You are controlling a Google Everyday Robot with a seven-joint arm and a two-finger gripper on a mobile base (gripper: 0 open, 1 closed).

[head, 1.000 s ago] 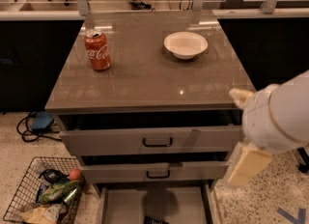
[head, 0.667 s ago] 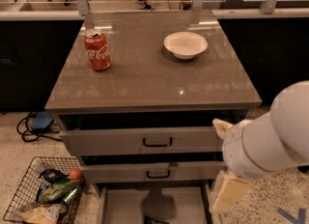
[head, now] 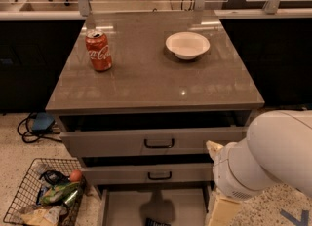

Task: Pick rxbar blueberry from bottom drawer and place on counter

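The bottom drawer (head: 124,205) is pulled open at the bottom of the view and shows its pale grey floor. The rxbar blueberry (head: 157,222), a dark wrapper, lies on that floor at the bottom edge, partly cut off. The counter (head: 156,81) is the grey-brown slab above the drawers. My white arm (head: 265,159) fills the lower right, beside the drawer's right side. My gripper is partly in view, at the lower right. A shadow falls on the drawer floor just above the bar.
A red cola can (head: 99,50) stands at the counter's left and a white bowl (head: 187,45) at its back right. Two grey drawers with black handles (head: 158,143) sit above the open one. A wire basket (head: 44,198) of items stands on the floor at left.
My arm has moved down and to the left, from beside the counter's right edge to beside the open bottom drawer. The can, bowl and bar have not moved.
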